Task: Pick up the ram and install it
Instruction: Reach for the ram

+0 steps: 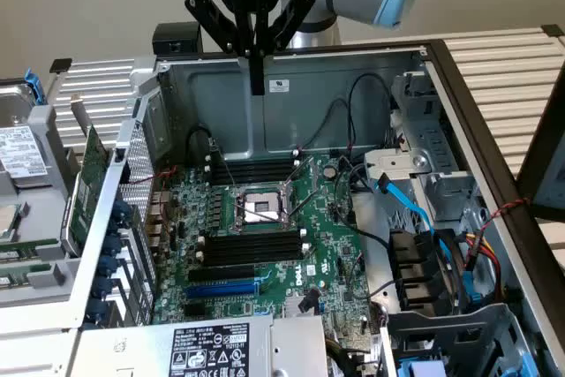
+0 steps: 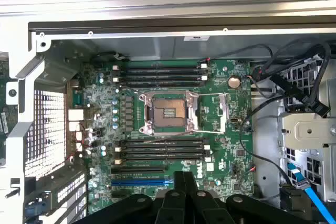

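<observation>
My gripper [image 1: 257, 84] hangs over the back wall of the open computer case [image 1: 291, 94], its dark fingers pressed together and pointing straight down. In the wrist view the gripper [image 2: 184, 178] is shut with nothing visible between the fingers, high above the green motherboard [image 2: 220, 103]. Two banks of black memory slots flank the CPU socket [image 2: 168, 111]: one bank [image 2: 164, 74] by the back wall, the other [image 2: 160, 149] on the near side. The ram is in the grey holder at the exterior view's left edge.
A green expansion card [image 1: 93, 169] on a metal bracket stands outside the case at the exterior view's left, beside a hard drive [image 1: 22, 152]. Black cables [image 2: 273, 77] and a blue cable [image 1: 415, 209] cross the drive bay side. The power supply [image 1: 212, 349] is in front.
</observation>
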Controlling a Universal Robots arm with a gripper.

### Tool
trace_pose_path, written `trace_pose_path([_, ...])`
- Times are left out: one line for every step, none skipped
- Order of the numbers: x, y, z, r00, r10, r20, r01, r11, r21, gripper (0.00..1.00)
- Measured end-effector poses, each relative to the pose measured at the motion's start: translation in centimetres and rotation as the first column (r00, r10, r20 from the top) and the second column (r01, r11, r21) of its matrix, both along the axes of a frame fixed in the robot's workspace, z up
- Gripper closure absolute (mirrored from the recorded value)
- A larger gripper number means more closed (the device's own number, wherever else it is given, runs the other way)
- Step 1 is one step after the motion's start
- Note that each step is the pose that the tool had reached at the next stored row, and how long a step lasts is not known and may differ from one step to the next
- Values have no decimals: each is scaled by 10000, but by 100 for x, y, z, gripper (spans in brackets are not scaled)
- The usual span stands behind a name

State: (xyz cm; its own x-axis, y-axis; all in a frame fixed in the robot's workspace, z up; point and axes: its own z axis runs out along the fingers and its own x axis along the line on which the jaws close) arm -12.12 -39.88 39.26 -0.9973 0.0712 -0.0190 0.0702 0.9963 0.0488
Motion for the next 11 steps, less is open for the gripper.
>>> trace_pose_path([0,0,0,10000,0,0,0,10000,0,89])
trace_pose_path([0,0,0,10000,0,0,0,10000,0,89])
trace_pose_path([0,0,0,10000,0,0,0,10000,-1,89])
trace_pose_path([0,0,0,10000,0,0,0,10000,-1,89])
trace_pose_path([0,0,0,10000,0,0,0,10000,0,89])
trace_pose_path([0,0,0,10000,0,0,0,10000,0,89])
trace_pose_path([0,0,0,10000,0,0,0,10000,-1,89])
trace_pose_path([0,0,0,10000,0,0,0,10000,-1,89])
trace_pose_path([0,0,0,10000,0,0,0,10000,-1,89])
trace_pose_path([0,0,0,10000,0,0,0,10000,-1,89])
trace_pose_path([0,0,0,10000,0,0,0,10000,-1,89])
